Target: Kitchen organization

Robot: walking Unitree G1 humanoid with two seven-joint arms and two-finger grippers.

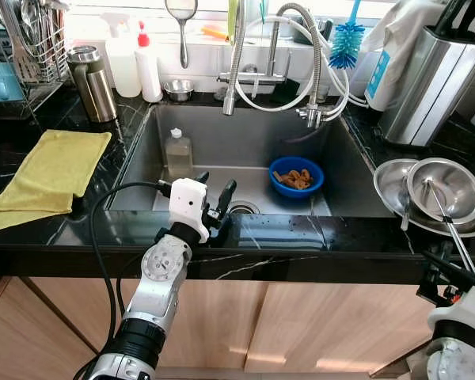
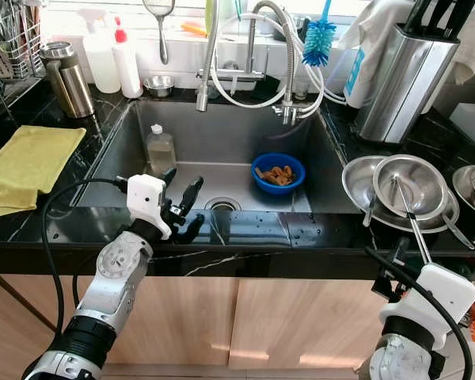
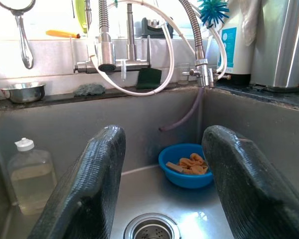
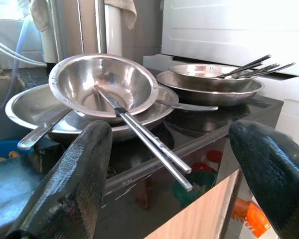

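Left eye view shows both jaws apart and empty, so the blue bowl in the sink and the steel bowls on the right desk still wait, by my judgement.

no readable text, bottle label illegible

The tabletop is glossy black stone with white veins. The sink is matt brushed metal. The bowl is blue plastic, and the cloth is soft yellow fabric.
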